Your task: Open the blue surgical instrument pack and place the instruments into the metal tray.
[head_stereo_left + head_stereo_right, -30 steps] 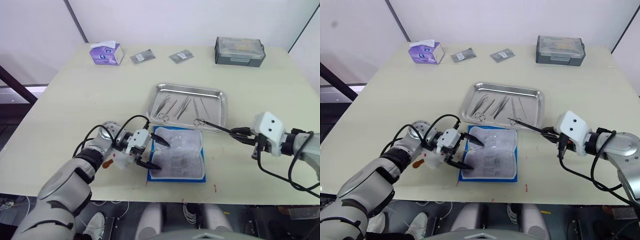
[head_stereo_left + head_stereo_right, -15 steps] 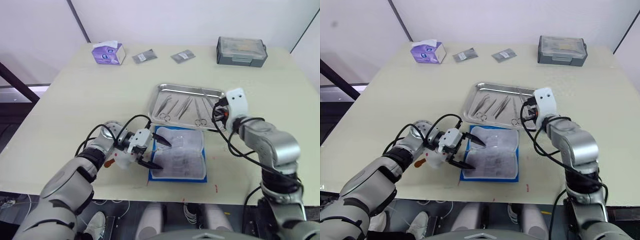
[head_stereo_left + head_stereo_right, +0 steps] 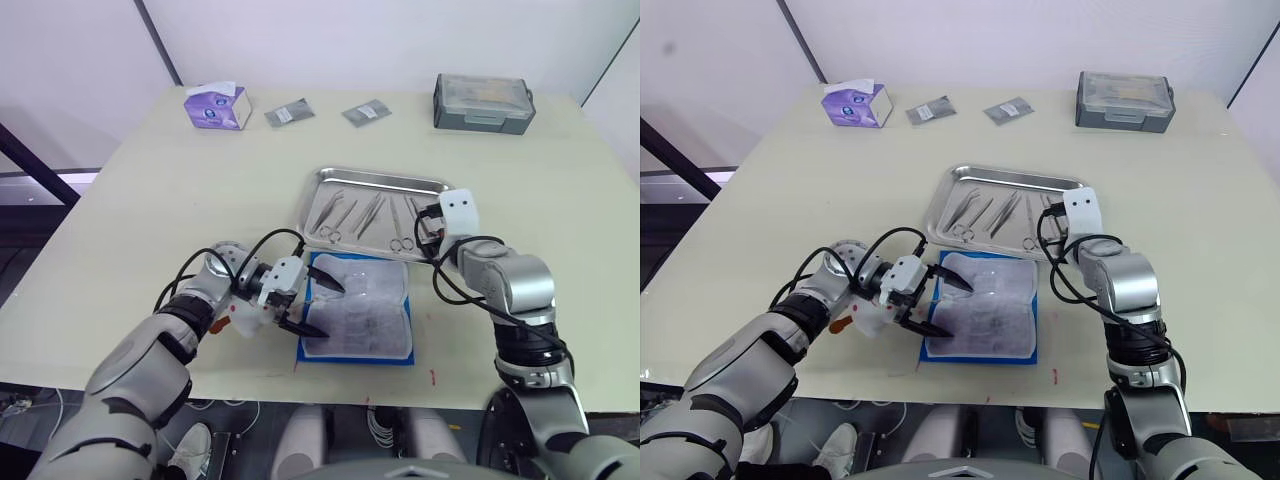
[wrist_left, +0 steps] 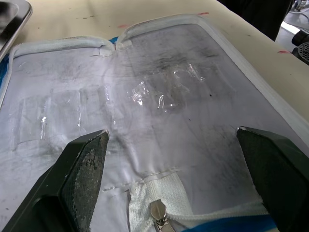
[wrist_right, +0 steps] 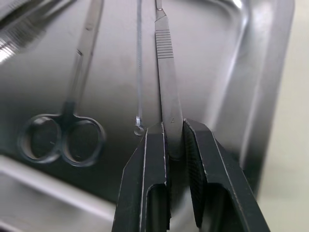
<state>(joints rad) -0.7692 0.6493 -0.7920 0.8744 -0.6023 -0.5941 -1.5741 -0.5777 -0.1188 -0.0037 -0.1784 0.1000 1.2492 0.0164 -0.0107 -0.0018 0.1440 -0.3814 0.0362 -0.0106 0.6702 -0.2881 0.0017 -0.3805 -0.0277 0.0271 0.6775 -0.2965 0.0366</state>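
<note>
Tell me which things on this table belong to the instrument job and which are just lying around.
Belong to the job:
- open bright-blue instrument pack
- shiny steel tray
- thin silver instruments lying in it
- flat ridged metal handle in the right gripper

Lying around:
- purple tissue box
- two grey foil packets
- grey lidded box

Even, bright light falls from overhead, and the pale tabletop (image 3: 150,200) shows only soft, short shadows under the arms. The metal tray (image 3: 432,187) carries bright glare along its rim and mirror-like streaks inside. In the left wrist view the clear lining of the blue surgical instrument pack (image 4: 159,96) glints with small highlights, and the near black fingers (image 4: 82,179) look slightly soft. In the right wrist view the ring-handled scissors (image 5: 63,137) seem blurred, perhaps out of focus, while the right pincer (image 5: 175,145) is sharp.
</note>
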